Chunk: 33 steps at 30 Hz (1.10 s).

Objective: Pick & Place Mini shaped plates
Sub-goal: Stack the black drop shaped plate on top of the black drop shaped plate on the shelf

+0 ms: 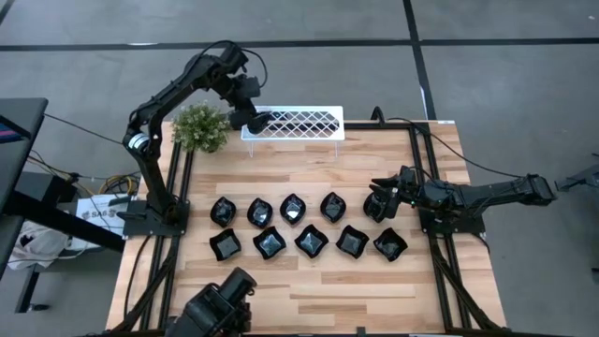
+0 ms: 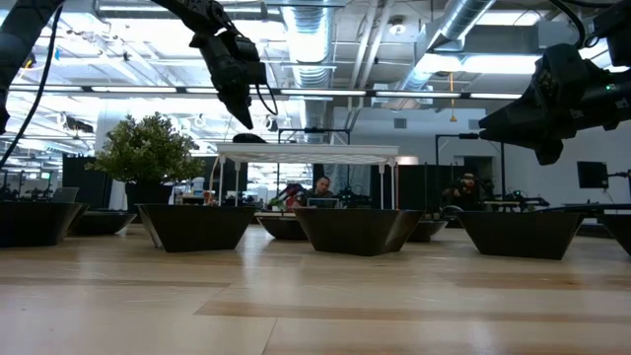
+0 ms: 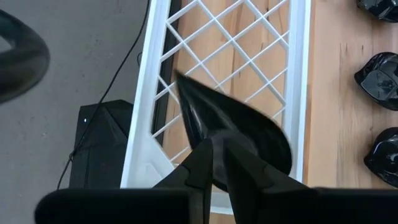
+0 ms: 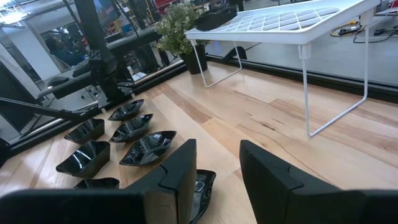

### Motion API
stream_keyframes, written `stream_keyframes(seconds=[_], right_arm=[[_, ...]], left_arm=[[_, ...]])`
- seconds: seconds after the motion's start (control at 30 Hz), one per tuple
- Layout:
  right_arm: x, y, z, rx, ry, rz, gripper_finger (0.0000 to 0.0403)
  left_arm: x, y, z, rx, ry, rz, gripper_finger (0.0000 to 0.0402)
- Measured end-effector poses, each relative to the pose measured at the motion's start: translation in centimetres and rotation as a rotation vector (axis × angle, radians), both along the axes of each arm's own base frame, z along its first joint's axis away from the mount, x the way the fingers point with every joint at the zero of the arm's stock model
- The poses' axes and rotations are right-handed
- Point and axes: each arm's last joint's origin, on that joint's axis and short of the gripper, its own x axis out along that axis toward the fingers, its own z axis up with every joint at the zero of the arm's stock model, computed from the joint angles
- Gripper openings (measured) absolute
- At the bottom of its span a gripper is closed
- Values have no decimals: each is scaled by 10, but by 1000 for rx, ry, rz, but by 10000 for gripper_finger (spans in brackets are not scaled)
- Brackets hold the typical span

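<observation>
A slim black teardrop plate [image 3: 236,118] lies on the left end of the white lattice rack [image 1: 299,122] at the table's far edge. My left gripper [image 3: 217,146] stands over it, pointing steeply down, its fingers nearly together on the plate's edge. In the low view the plate [image 2: 248,138] rests on the rack top. Several more black plates [image 1: 293,208] sit in two rows on the wooden table. My right gripper [image 4: 217,168] is open at the table's right side, above the row's right end, touching nothing. My left gripper has the teardrop plate's rim at its wide end [image 3: 219,134] between its two fingers, which stand only a narrow gap apart. The fingers come from above, slanting down. The plate lies flat on the rack's lattice, its pointed tip [image 3: 181,79] away from the fingers.
A small green potted plant [image 1: 199,128] stands just left of the rack. The rack has thin wire legs [image 4: 336,93] with free room under it. Bare wood lies between the rack and the plate rows and near the front edge. People sit in the room beyond.
</observation>
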Motion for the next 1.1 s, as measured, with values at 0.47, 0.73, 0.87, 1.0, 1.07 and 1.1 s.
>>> stream_keyframes(seconds=[0.47,0.73,0.87,1.0,1.07,1.1], right_arm=[[0,0,0,0,0,0,119],[0,0,0,0,0,0,119],[0,0,0,0,0,0,119],[0,0,0,0,0,0,119],[0,0,0,0,0,0,119],[0,0,0,0,0,0,119]], left_arm=[[2,4,0,84,37,17,40],[15,1,-18,81,69,-8,40],[16,4,-19,153,112,30,40],[15,6,-14,175,90,40,40],[15,7,-15,164,89,60,40],[16,7,-16,163,87,65,40]])
